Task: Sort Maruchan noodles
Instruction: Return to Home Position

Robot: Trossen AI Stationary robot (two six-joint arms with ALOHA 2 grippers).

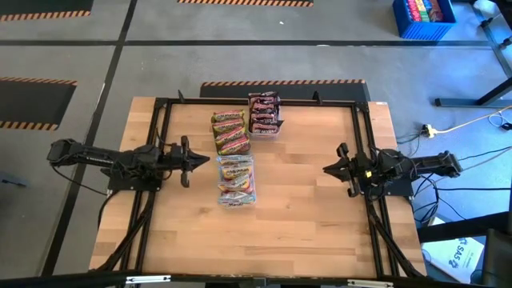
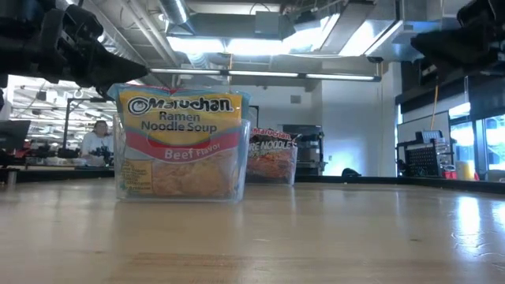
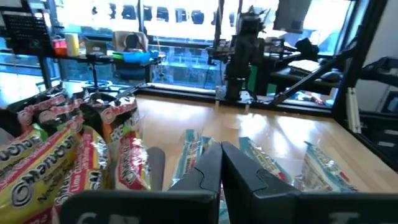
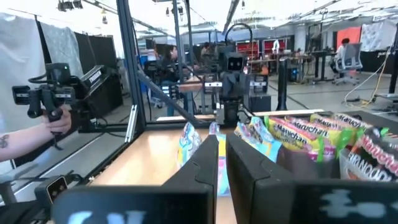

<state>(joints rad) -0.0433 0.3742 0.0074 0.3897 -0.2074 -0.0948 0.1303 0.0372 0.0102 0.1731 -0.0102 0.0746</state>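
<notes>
The noodle packets stand on edge in two clear trays and one dark tray near the table's middle and far side. The dark brown-red packets (image 1: 264, 114) are farthest, the green-and-orange packets (image 1: 230, 132) sit beside them, and the yellow-pink packets (image 1: 237, 182) (image 2: 180, 150) are nearest. My left gripper (image 1: 205, 161) (image 3: 221, 155) hovers just left of the trays, shut and empty. My right gripper (image 1: 326, 169) (image 4: 221, 149) hangs well to their right, shut and empty, pointing at them.
A black frame (image 1: 164, 104) borders the table's far and side edges. Bare wood lies between the trays and my right gripper and along the near side. A blue crate (image 1: 424, 18) stands on the floor beyond. A person's hand (image 4: 50, 121) holds a device off the table.
</notes>
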